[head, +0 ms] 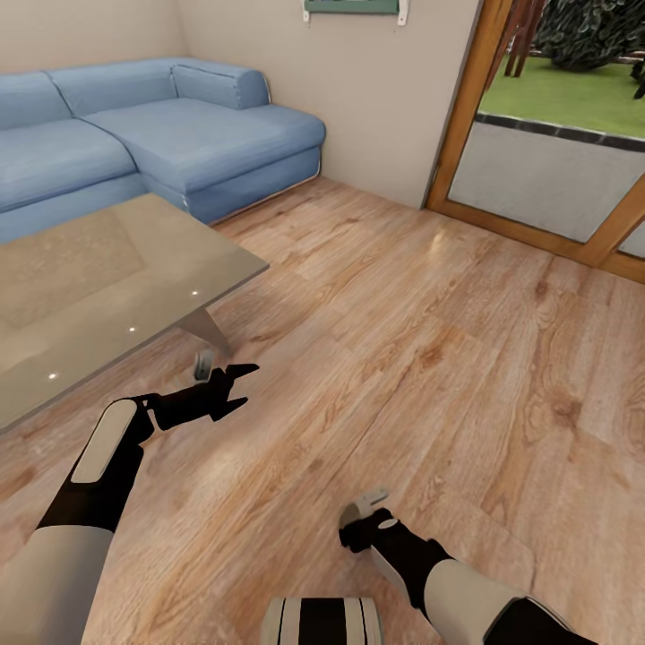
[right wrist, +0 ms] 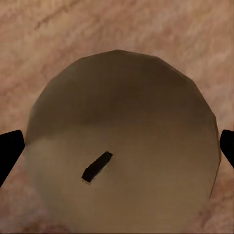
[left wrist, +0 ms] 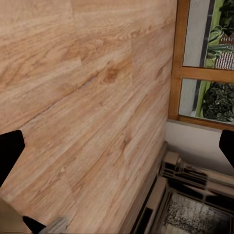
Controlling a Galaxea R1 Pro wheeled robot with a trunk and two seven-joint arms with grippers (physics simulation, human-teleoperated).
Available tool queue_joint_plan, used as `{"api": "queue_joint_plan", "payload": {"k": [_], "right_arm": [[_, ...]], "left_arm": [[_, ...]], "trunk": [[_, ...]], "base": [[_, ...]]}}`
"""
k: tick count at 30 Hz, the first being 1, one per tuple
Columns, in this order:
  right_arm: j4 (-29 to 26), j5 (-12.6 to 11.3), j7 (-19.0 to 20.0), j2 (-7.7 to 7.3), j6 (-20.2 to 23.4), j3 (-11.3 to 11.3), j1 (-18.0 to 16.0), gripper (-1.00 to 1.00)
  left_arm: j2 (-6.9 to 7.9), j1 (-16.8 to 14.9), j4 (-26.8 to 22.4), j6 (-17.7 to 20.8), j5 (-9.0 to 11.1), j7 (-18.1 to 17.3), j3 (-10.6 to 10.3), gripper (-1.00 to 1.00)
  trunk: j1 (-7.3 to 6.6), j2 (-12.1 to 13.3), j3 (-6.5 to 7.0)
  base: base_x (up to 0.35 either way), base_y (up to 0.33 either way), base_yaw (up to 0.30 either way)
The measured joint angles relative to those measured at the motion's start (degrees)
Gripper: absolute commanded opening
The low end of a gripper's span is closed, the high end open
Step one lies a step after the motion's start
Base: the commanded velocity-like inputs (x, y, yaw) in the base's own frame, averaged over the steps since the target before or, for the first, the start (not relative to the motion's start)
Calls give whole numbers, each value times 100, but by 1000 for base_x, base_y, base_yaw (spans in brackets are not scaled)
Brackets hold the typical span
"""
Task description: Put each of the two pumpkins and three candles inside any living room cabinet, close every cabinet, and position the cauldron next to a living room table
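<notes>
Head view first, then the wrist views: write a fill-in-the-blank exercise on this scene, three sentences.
1. The L-shaped fabric sofa by the wall is ____ in colour.
2. The left pincer hangs with its jaws ____ near the grey leg of the low glass-topped table.
3. The right pincer grips a stubby pale beige candle, whose short dark ____ shows on its top.

Missing words: blue; open; wick.

Table point(head: 98, 278) at left (sofa point(head: 152, 134) behind), doorway point(head: 555, 134) far right.
</notes>
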Motion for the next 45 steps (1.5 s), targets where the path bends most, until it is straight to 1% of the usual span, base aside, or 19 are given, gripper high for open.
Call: {"api": "queue_joint_plan", "payload": {"k": [4,8,9,22,28,31,45], "right_arm": [[-172,-1,30,1,-3,12,1,100],[-174,1,31,1,-3,12,1,100],[-175,2,30,1,-3,11,1,-100],[-175,5,55,-8,-3,12,-2,-100],[-225,1,183,-71,57,1,0,-100],[-430,-13,-70,-89,126,-4,-1,-100],[-491,-19,-20,-140,188,-28,0,-100]], "left_arm": [[0,0,0,2,-1,0,0,100],[0,0,-7,1,6,0,0,100],[0,0,-8,2,8,0,-1,100],[0,0,0,2,11,0,6,100],[0,0,0,3,10,0,8,100],[0,0,0,1,10,0,8,100],[0,0,0,0,10,0,8,100]], "trunk": [[10,-5,-89],[10,-6,-89],[10,-6,-89],[10,-6,-89],[10,-5,-89],[10,-5,-89],[11,-5,-89]], "base": [[0,0,0],[0,0,0],[0,0,0],[0,0,0],[0,0,0],[0,0,0],[0,0,0]]}}
